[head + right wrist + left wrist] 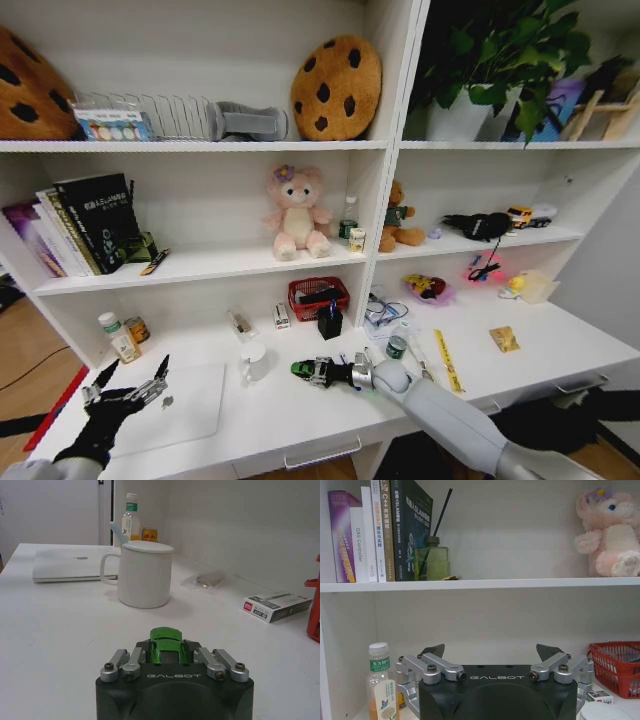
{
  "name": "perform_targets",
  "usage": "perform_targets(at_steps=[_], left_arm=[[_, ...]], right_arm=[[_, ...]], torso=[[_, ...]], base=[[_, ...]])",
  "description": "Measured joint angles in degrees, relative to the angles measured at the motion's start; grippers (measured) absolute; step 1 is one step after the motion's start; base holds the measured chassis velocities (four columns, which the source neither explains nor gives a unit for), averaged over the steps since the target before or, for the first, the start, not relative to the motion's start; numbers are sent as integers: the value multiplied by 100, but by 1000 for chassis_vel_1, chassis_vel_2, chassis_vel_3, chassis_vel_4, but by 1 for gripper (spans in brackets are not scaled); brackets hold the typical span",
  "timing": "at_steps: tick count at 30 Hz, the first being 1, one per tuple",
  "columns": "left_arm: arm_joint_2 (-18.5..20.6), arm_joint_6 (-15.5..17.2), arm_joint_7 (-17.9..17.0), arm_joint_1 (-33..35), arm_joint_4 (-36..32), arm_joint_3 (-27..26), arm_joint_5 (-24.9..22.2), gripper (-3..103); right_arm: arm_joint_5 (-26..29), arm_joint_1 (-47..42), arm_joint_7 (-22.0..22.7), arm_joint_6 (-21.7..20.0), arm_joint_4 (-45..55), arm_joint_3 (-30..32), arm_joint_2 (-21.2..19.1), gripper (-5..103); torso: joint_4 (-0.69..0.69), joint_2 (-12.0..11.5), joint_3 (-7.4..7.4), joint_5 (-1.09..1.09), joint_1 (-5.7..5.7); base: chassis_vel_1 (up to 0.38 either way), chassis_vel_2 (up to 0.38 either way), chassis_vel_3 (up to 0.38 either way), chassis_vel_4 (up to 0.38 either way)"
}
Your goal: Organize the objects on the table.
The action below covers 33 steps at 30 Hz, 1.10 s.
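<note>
bench (560, 345) is long & white w/ shelving behind. silver laptop (185, 405) lies closed at the front-left corner; left tool (128, 385) hangs over its left edge, fingers spread, holding nothing. white mug (254, 360) w/ lid & spoon stands just beside the laptop, mid-bench. right tool (322, 371) sits low around mid-depth, pinching the green toy car (166, 646) between its fingers.

risk, imo: the car is tiny & glossy, so it could squirt out of the pinch if bumped. the mug stands close in front of the tool; a sweep twd the laptop could tip it. red basket (318, 296), black pot (330, 322) & small box (277, 606) crowd the back edge.
</note>
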Motion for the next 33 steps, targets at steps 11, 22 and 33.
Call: perform_targets(at_steps=[11, 22, 33], left_arm=[[0, 0, 0, 0, 0, 0, 0, 100], [0, 0, 0, 0, 0, 0, 0, 100], [0, 0, 0, 0, 0, 0, 0, 100]], right_arm=[[296, -58, -23, -63, 711, 465, -356, 36], [1576, 607, 97, -560, 2653, 951, -1194, 36], [2269, 2875, -493, -690, 1757, 14, -690, 36]], torso=[[0, 0, 0, 1, 0], [0, 0, -1, 0, 0], [3, 0, 0, 0, 1]], base=[[0, 0, 0, 0], [0, 0, 0, 0], [0, 0, 0, 0]])
